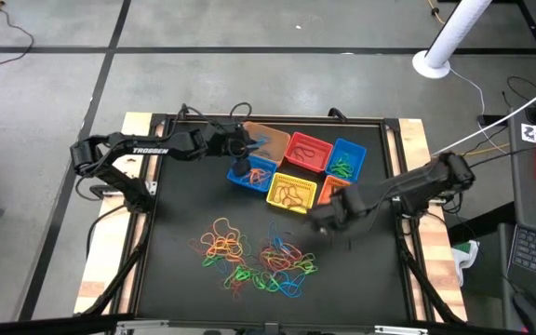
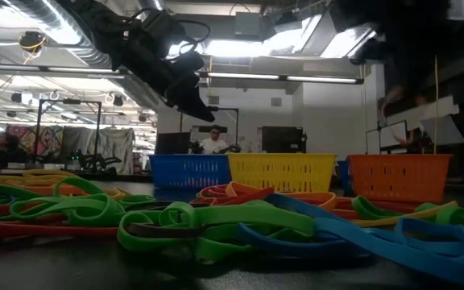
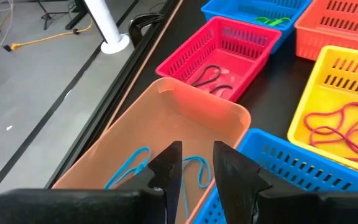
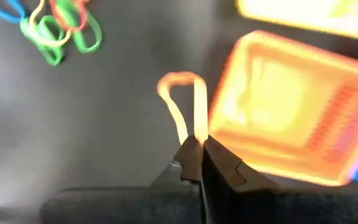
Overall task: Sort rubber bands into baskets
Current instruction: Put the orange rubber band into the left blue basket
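Right gripper (image 4: 196, 144), fingers pressed together, pinches a thin orange elastic loop (image 4: 182, 102) beside the perforated orange plastic basket (image 4: 284, 121); left gripper (image 3: 196, 163), fingers parted, hovers over the smooth tan-orange tub (image 3: 166, 134).

The right claw (image 4: 196, 144) is pinched closed on an orange rubber band (image 4: 184, 106), whose loop stands out beyond the fingertips over the dark counter (image 4: 73, 130). Just beside the band is an orange basket (image 4: 284, 118). A small cluster of green, yellow, red and blue bands (image 4: 58, 25) lies well apart from it.
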